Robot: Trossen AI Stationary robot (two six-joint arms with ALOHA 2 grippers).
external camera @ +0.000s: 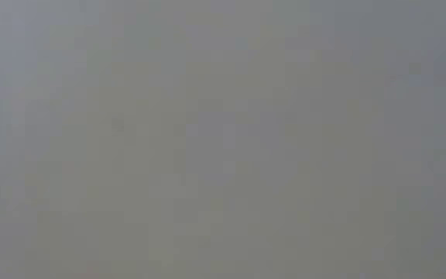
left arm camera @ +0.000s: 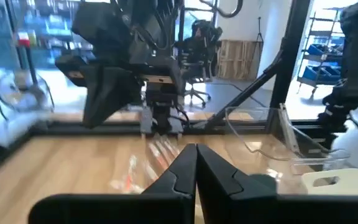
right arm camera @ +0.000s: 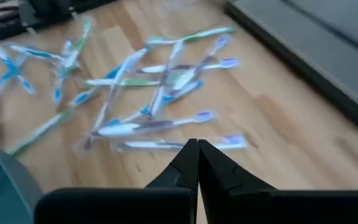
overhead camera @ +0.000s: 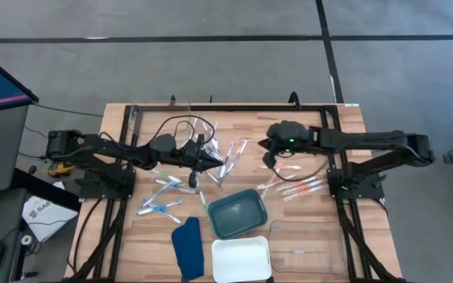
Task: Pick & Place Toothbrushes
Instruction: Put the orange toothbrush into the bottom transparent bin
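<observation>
Though scattered, toothbrushes (right arm camera: 148, 102) beyond right pincer (right arm camera: 197, 163)

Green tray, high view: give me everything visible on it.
The green tray is a dark green, plastic-looking rectangular bin with rounded corners and a raised rim. It looks empty, lying flat but skewed on the wooden table. The white tray sits just in front; whether they touch is unclear. No toothbrush lies in it.
</observation>
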